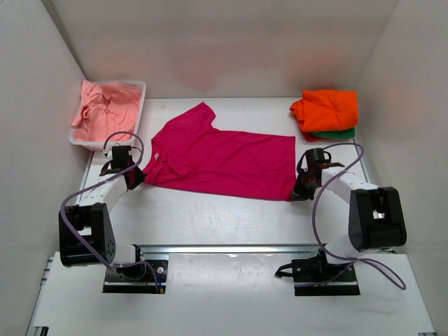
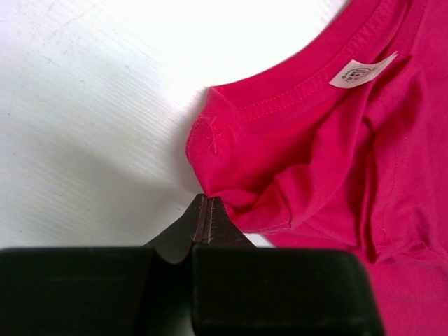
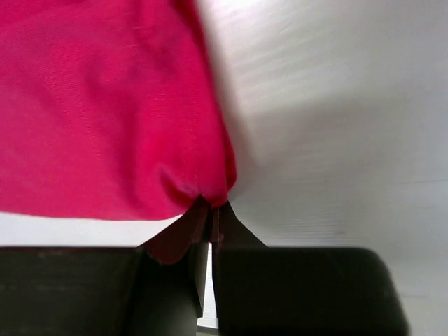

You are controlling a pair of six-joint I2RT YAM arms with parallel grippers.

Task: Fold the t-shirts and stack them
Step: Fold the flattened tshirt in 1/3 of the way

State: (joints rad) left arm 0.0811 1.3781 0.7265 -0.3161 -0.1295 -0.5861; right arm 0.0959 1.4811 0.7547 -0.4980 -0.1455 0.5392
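The magenta t-shirt (image 1: 220,159) lies spread across the middle of the table, neck to the left, hem to the right. My left gripper (image 1: 135,177) is shut on its near shoulder by the collar (image 2: 231,203); the neck label (image 2: 362,70) shows. My right gripper (image 1: 302,190) is shut on the near hem corner (image 3: 210,189). A folded orange t-shirt (image 1: 325,109) lies on a folded green one (image 1: 343,132) at the back right. Salmon pink t-shirts (image 1: 105,110) fill the tub.
The white plastic tub (image 1: 140,105) stands at the back left against the left wall. White walls close in the table on the left, back and right. The arm bases and a metal rail (image 1: 231,248) run along the near edge.
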